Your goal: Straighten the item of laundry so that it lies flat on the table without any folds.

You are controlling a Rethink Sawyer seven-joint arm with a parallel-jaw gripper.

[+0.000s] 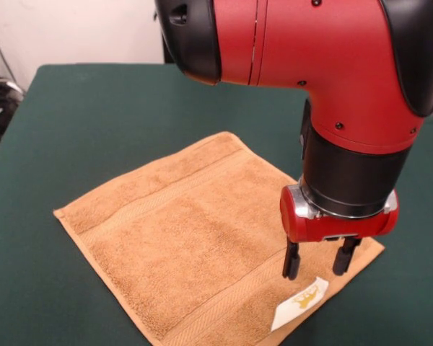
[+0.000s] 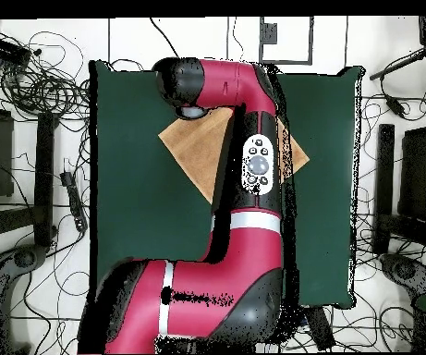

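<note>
Front view. The towel [image 1: 202, 238] lies spread on the dark green worktop [image 1: 94, 115], set as a diamond, with one corner toward 12 o'clock, one at 9 o'clock and one at 3 o'clock; the 6 o'clock corner runs out of the picture. It occupies the lower middle of the worktop as seen here. The hand [image 1: 322, 261] hangs over the towel's 3 o'clock corner, its two dark fingers [image 1: 291, 261] pointing straight down and set apart, with nothing between them. Whether the tips touch the pile or stand just clear of it cannot be told. Judgement: the hand is placed at that corner because a corner is where a pull or a release takes effect; the empty, parted fingers fit either.

Condition of the towel: golden-tan terry, hemmed all round, with two woven bands running across it. No fold, doubled layer or turned-up corner shows. The surface reads flat, with only faint unevenness in the pile. A small white tag [image 1: 300, 303] with yellow print lies at about 7 o'clock from the fingers, flat and partly off the hem onto the green. Judgement: the task looks finished or nearly so.

Overhead view. The arm [image 2: 244, 213] covers most of the towel [image 2: 193, 148]; tan cloth shows either side of it, in the upper middle of the worktop [image 2: 133, 213]. The hand is hidden beneath the arm. The exposed edges run straight, with no creases visible.
</note>
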